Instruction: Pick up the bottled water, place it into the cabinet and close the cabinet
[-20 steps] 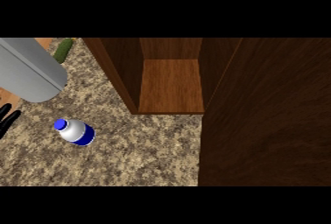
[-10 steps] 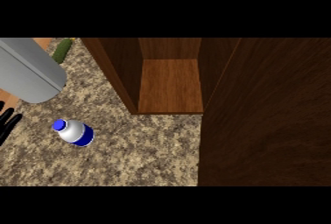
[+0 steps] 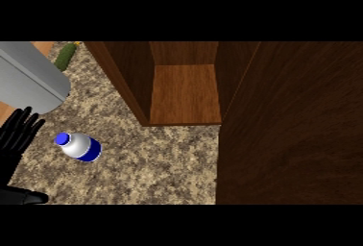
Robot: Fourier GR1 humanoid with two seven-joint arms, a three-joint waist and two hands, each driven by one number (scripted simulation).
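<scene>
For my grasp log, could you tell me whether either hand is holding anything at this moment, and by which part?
Nothing is held. The left hand is open beside the bottled water, fingers straight, apart from it. The right hand is out of view.

Speckled stone counter [image 3: 149, 163], grey cylinder [image 3: 28, 77] at its upper left corner, green vegetable [image 3: 65, 55] beside the cylinder, orange strip along the counter's left edge

Just right of my open left hand [image 3: 20, 139], the bottled water [image 3: 79, 147] stands on the speckled granite counter [image 3: 142, 168], blue cap toward my fingers. Farther from my hand, up and to the right, the open wooden cabinet [image 3: 186, 93] sits on the counter. A green cucumber [image 3: 66, 55] lies beyond my fingertips at the far edge.
</scene>
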